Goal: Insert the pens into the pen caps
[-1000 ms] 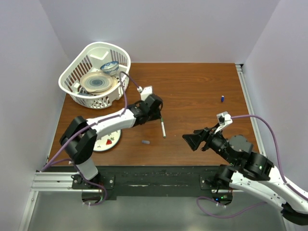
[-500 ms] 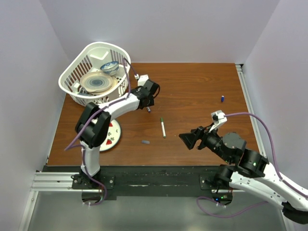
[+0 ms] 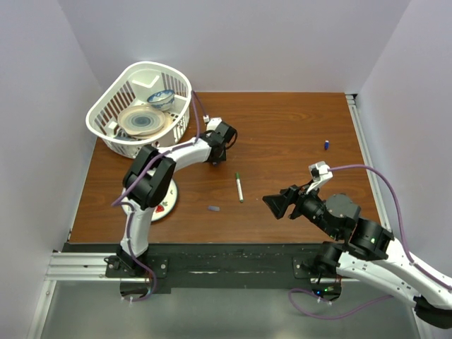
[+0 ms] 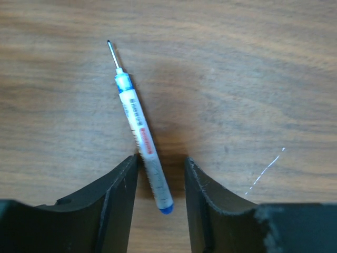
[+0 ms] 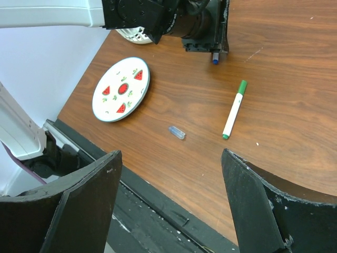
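Left gripper (image 4: 160, 159), jaws half-open, is straddling the blue pen (image 4: 139, 124) lying slantwise on the table (image 4: 253, 79), not yet clamping; closing could be twisting it free. Right gripper (image 5: 169, 155) is hovering wide open, empty; the blue cap (image 3: 327, 145) is lying well apart.

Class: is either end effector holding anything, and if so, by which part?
Nothing looks gripped. The left end effector stands open astride the blue pen, near its rear end, with a gap on one side. The right end effector is open and empty.
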Motion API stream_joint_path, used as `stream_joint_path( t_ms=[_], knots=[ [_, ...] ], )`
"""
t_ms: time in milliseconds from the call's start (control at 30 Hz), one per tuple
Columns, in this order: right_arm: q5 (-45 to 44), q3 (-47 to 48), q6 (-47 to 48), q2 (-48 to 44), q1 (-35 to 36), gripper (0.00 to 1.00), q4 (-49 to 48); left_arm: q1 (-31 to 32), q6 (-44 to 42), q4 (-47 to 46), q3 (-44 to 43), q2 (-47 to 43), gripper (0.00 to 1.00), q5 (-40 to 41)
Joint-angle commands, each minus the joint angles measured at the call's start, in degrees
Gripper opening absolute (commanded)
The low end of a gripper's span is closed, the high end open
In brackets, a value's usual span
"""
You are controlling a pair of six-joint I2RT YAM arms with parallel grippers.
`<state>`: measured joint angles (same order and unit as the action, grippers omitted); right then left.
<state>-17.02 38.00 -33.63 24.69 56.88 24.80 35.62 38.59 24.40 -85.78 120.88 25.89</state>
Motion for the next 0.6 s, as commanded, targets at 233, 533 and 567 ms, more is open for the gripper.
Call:
stream_joint_path(
  t_ms=[233, 533, 567],
  knots=[
    [-0.83, 0.06, 0.32, -0.17, 0.16, 0.79, -3.08, -0.55, -2.46, -2.68, 5.16, -2.65, 0.09, -1.45],
    [-6.88, -3.02, -8.55, 3.87, -0.02, 0.79, -6.95, 0.15, -6.76, -16.36, 24.91, -23.89, 0.0, -17.08],
    [-7.06, -3.19, -9.43, 4.57, -0.02, 0.78, -8.17, 0.33, -7.12, -18.32, 27.31, -26.46, 0.0, -19.19]
  ],
)
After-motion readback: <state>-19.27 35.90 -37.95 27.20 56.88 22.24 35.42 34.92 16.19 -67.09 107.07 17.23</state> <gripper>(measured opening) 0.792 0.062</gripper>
